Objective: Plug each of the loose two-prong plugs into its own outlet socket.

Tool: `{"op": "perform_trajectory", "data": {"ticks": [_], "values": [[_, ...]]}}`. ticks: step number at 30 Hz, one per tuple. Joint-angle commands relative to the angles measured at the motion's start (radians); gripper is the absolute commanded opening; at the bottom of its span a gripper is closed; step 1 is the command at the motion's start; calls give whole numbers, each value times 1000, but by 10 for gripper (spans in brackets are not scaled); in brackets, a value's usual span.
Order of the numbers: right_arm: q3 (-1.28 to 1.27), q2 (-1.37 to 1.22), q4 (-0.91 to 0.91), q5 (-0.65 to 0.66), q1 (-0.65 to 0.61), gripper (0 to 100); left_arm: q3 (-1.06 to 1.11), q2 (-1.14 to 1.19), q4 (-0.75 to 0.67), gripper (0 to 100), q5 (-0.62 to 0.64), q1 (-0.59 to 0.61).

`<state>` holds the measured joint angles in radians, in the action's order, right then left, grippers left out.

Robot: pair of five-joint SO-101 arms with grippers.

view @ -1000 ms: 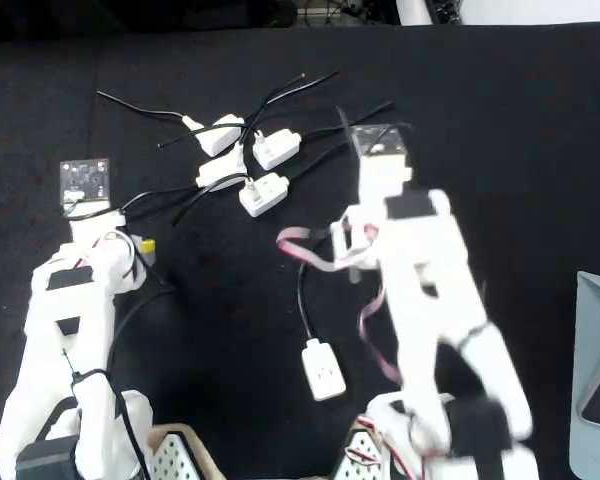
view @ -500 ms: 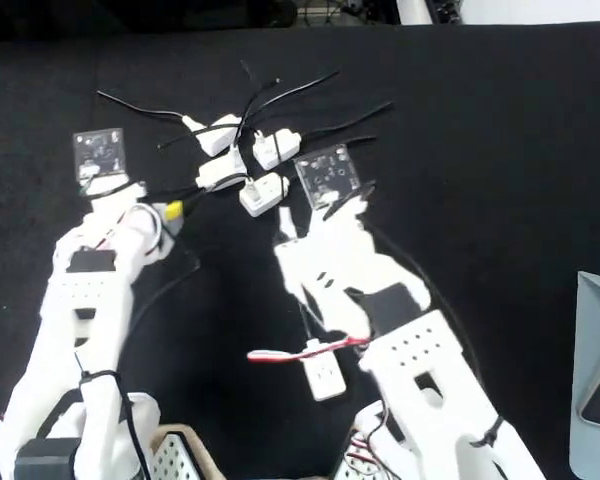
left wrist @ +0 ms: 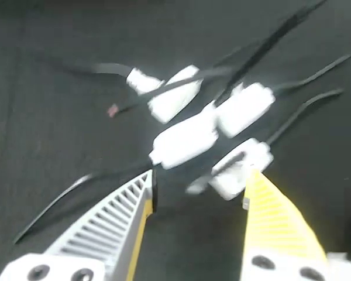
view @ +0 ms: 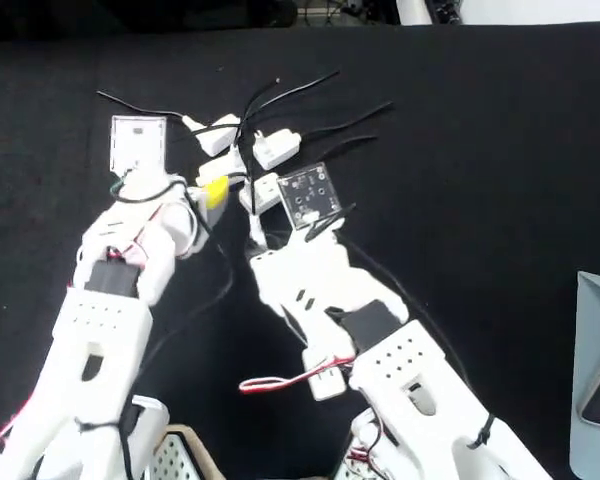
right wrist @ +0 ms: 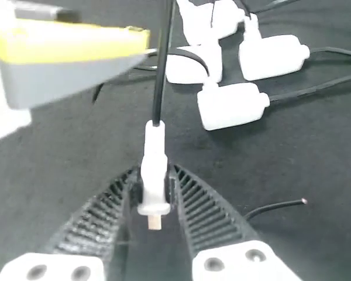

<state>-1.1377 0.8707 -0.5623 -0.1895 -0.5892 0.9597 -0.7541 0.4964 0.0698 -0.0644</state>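
Several white plugs and outlet blocks [view: 276, 148] with black cords lie bunched at the back of the black table [view: 500, 150]. My right gripper [right wrist: 154, 175] is shut on a slim white two-prong plug [right wrist: 154, 153], whose black cord runs toward that bunch. In the high view the right gripper [view: 257, 236] sits just in front of the nearest block [view: 264, 191]. My left gripper [left wrist: 196, 184] stands open with nothing between its fingers, just short of two white blocks [left wrist: 184, 140] [left wrist: 238, 171]. In the high view the left gripper [view: 212, 192] is beside the bunch's left edge.
Another white outlet block [view: 325, 380] lies near the front, partly under the right arm. A grey-blue tray [view: 595, 380] stands at the right edge. The left gripper's yellow finger [right wrist: 64, 52] hangs close beside the held plug's cord.
The right arm has swung left to the front of the bunch. The left arm has moved right and toward the bunch.
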Motion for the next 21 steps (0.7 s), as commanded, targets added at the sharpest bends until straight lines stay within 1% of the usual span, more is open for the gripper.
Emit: {"op": "perform_trajectory", "data": {"ticks": [1, 4, 9, 12, 15, 17, 21], "values": [[8, 27, 17, -12, -35, 12, 22, -132, -17, 249, 9, -74], [5, 27, 15, -12, -58, 12, 47, -172, -17, 251, 9, -91], [4, 27, 15, -12, -58, 11, 122, -258, -17, 252, 0, -143], [4, 27, -2, -12, -54, 11, 171, -348, -17, 254, -3, -143], [7, 27, -5, -12, -52, 11, 232, -459, -15, 254, -63, -154], [7, 27, -5, -12, -52, 11, 268, -512, -15, 254, -72, -154], [7, 27, -5, -12, -52, 11, 314, -563, 6, 255, -74, -148]]}}
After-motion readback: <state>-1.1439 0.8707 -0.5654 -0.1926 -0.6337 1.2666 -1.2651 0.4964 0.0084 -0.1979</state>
